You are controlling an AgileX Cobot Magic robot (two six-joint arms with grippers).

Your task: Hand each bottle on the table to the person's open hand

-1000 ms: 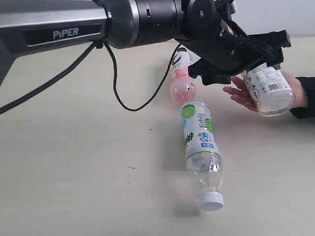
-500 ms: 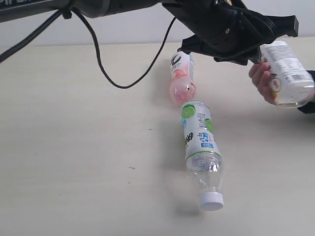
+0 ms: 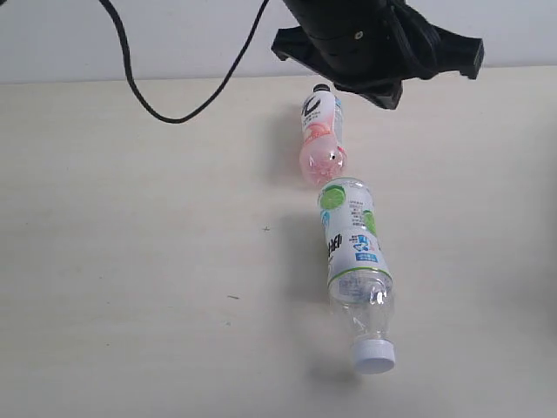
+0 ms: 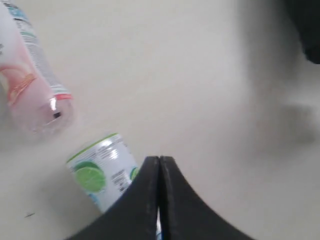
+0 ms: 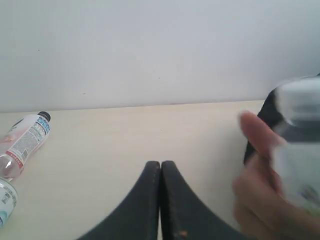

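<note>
Two bottles lie end to end on the table [image 3: 130, 261]: a pink bottle [image 3: 320, 139] with a black cap at the far end, and a green-and-white labelled bottle [image 3: 355, 261] with its white cap toward the near edge. My left gripper [image 4: 159, 160] is shut and empty, and hangs above the green-labelled bottle [image 4: 102, 175]; its black body [image 3: 374, 43] shows at the top of the exterior view. My right gripper [image 5: 160, 164] is shut and empty, well above the table. Beside it, the person's hand [image 5: 255, 165] holds a blurred clear bottle [image 5: 297, 150].
A black cable [image 3: 174, 104] droops from the left arm over the far part of the table. A pale wall [image 5: 150, 45] rises behind the table's far edge. The pink bottle [image 5: 22, 142] also shows in the right wrist view.
My left gripper has shut, clear of the white-labelled bottle in the person's hand, and has risen. The hand has drawn away to the right with the bottle, out of the exterior view.
</note>
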